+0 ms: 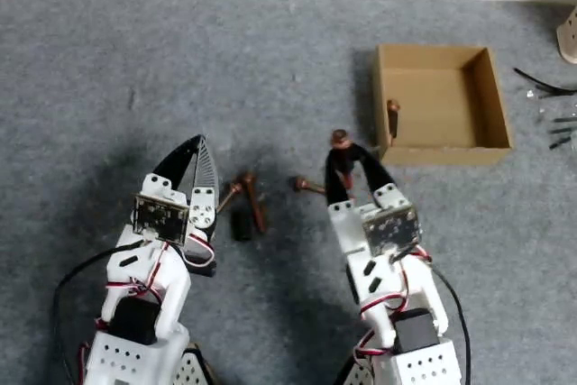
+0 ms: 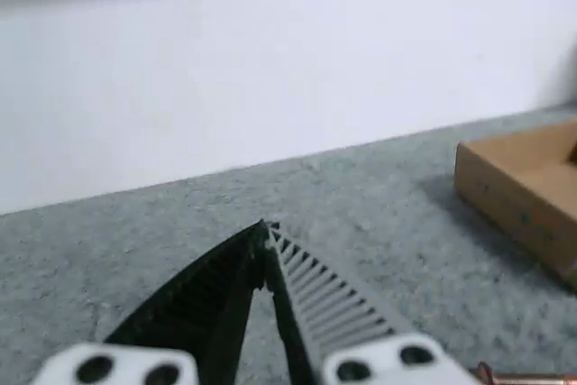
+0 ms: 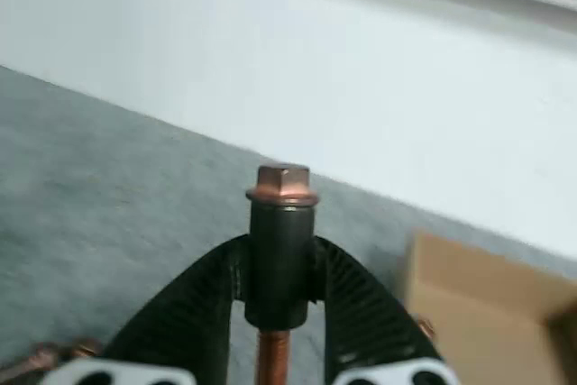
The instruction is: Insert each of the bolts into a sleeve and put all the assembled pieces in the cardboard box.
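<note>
Standing side by side at the near edge of the grey counter (image 1: pixel 90 60), both arms point toward the far wall.

- Left tool (image 1: pixel 200 142): fingers closed tip to tip, holding nothing.
- Right tool (image 1: pixel 348 161): clamped on one black sleeve (image 3: pixel 279 250) with one bolt (image 3: pixel 283 184) through it, copper head protruding past the fingertips.
- Between the arms: three loose bolts (image 1: pixel 255 203), two just beside one loose sleeve (image 1: pixel 241 224), one nearer the right tool.
- Farther right: one cardboard box (image 1: pixel 491 105) containing one assembled piece (image 1: pixel 393 119).

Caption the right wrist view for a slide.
Right gripper shut on a sleeve with its bolt inserted, cardboard box beyond.
</note>
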{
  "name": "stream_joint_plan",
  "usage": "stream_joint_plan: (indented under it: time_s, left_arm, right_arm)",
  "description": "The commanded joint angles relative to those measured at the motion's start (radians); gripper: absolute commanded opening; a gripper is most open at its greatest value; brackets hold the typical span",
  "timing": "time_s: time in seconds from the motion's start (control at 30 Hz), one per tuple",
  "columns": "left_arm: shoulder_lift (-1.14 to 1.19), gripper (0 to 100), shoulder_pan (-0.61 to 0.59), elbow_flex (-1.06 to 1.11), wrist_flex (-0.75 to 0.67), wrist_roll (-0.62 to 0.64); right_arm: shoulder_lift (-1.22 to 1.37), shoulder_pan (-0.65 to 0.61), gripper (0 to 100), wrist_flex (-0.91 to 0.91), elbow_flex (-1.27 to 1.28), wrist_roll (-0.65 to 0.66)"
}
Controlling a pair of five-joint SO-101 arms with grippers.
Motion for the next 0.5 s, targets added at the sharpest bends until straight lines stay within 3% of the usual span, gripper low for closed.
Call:
stream_joint_plan:
  time_s: [0.0, 0.1, 0.2, 0.47]
  left_arm:
    - [-0.001, 1, -0.016, 0.019, 0.002, -0.011]
    - [0.077, 1, -0.016, 0.024, -0.018, -0.012]
    - [0.2, 1, -0.021, 0.028, -0.16, -0.012]
    - [0.648, 1, -0.038, -0.081, -0.385, -0.012]
  right_arm:
    - [0.102, 0.088, 0.5, -0.05, -0.067, 0.002]
    - [0.298, 0.136, 0.5, -0.12, -0.163, 0.002]
    - [0.568, 0.168, 0.5, -0.257, -0.285, -0.018]
    - [1.383, 0.305, 0.5, -0.3, -0.874, -0.299]
